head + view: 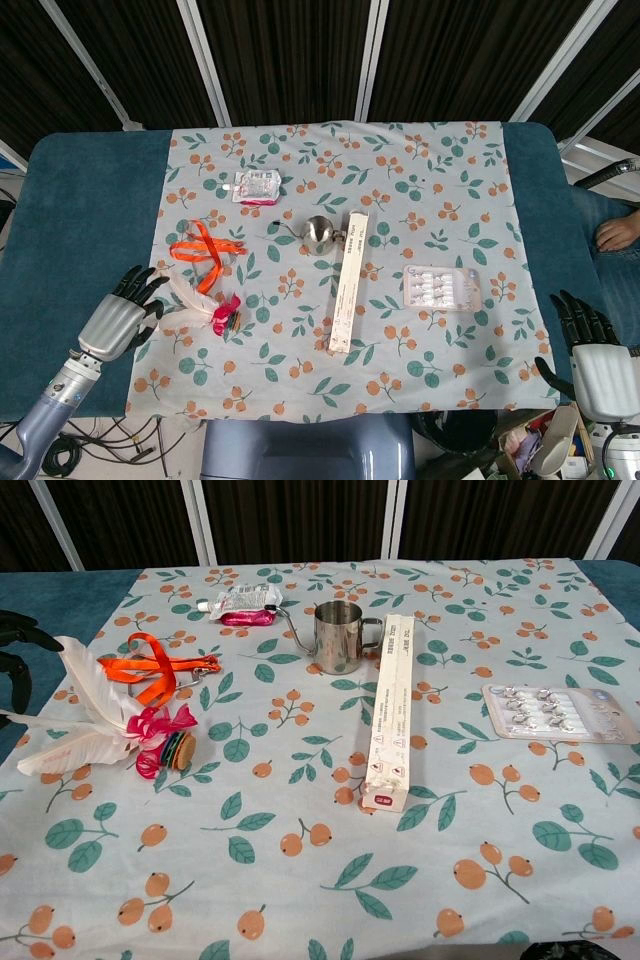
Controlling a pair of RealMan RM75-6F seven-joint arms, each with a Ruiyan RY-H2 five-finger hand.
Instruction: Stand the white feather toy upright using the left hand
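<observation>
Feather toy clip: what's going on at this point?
The white feather toy lies flat on the floral cloth, its pink ribbon end toward the table's middle. The left hand is open right beside the feather tips, holding nothing; whether it touches them is unclear. The right hand rests open at the far edge, away from everything. An orange strap, a metal cup, a long box, a blister pack and a small packet lie untouched.

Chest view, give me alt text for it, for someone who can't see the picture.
A white feather toy with pink ribbon lies flat at the left of a floral tablecloth, the dark fingers of the robot's left hand just beside it at the frame edge. Further along lie an orange ribbon, a steel cup, a long white box and a blister pack.
</observation>
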